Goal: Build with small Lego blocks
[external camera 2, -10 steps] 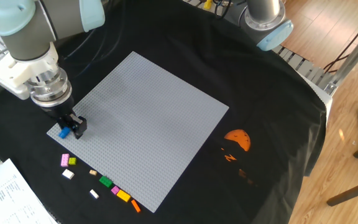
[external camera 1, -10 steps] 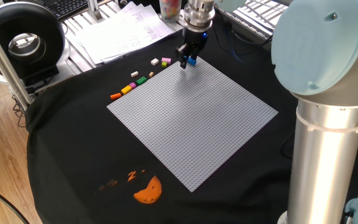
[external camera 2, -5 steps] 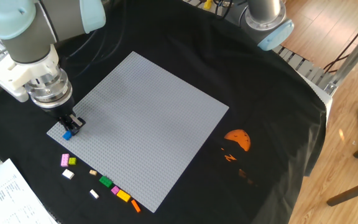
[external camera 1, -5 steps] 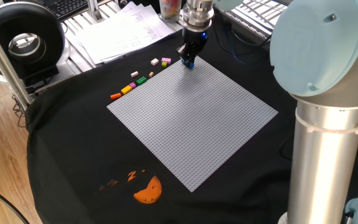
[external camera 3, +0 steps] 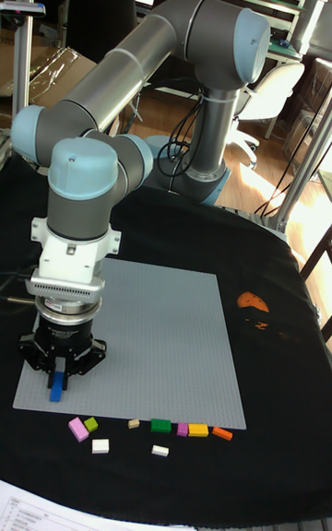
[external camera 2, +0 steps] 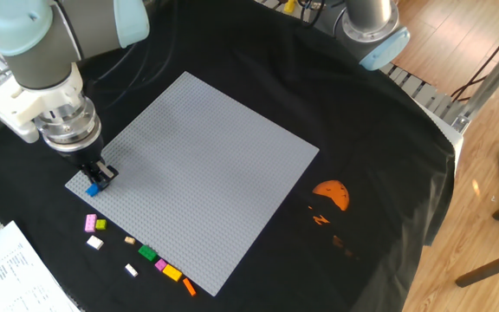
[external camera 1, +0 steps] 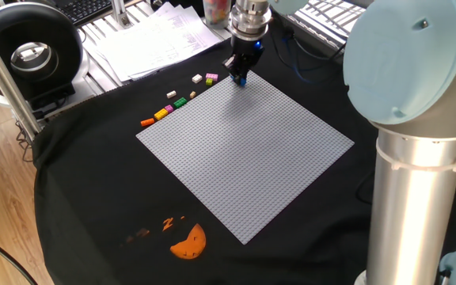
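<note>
At the same height as a second ago: the black two-finger gripper (external camera 2: pixel 96 179), still sitting low at the corner of the large grey studded square baseplate (external camera 2: pixel 206 173), with the small blue plastic Lego brick (external camera 2: pixel 93 188) held down on the plate's studs.

Gripper: pointing straight down, fingers closing narrowly on the blue brick (external camera 3: pixel 57 387); brick lying flat between the fingertips in the tall view, its underside touching the baseplate (external camera 3: pixel 166 347) close to the corner nearest the loose pieces.

Loose small bricks: lying on the black cloth (external camera 2: pixel 258 269) just off the baseplate edge, in a rough row. Pink brick (external camera 2: pixel 90 224) and yellow-green brick (external camera 2: pixel 100 224) sitting side by side; white brick (external camera 2: pixel 95 242); tan brick (external camera 2: pixel 129 240); second white brick (external camera 2: pixel 131 269); green brick (external camera 2: pixel 147 253); small pink brick (external camera 2: pixel 160 264); yellow brick (external camera 2: pixel 172 273); orange brick (external camera 2: pixel 188 288).

Orange half-round print (external camera 2: pixel 331 194): showing on the cloth beyond the opposite side of the plate, well apart from the bricks.
</note>
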`<control>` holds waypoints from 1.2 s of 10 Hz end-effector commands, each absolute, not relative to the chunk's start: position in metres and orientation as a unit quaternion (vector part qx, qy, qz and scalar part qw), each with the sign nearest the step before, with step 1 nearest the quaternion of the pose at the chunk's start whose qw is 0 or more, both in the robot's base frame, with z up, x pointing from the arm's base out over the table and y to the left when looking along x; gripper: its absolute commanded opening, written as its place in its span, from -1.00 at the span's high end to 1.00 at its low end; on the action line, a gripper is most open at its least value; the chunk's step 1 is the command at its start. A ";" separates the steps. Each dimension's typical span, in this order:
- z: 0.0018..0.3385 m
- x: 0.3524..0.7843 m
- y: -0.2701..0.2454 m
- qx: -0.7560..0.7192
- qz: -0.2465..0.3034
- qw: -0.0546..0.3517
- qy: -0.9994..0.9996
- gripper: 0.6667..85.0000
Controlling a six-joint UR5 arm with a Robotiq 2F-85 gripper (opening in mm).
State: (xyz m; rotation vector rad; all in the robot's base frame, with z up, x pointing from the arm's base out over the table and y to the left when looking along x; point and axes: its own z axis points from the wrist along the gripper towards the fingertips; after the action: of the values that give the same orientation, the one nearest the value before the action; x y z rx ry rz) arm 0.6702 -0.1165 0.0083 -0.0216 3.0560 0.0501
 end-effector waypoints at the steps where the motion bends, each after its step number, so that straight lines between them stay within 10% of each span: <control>1: 0.006 0.662 -0.115 -0.004 0.019 0.036 0.999 0.59; 12: 0.001 0.650 -0.113 -0.034 0.019 0.025 0.999 0.74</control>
State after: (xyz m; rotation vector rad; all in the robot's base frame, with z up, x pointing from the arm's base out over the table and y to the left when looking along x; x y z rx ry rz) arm 0.6506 -0.1197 0.0005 -0.1245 3.0884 0.0125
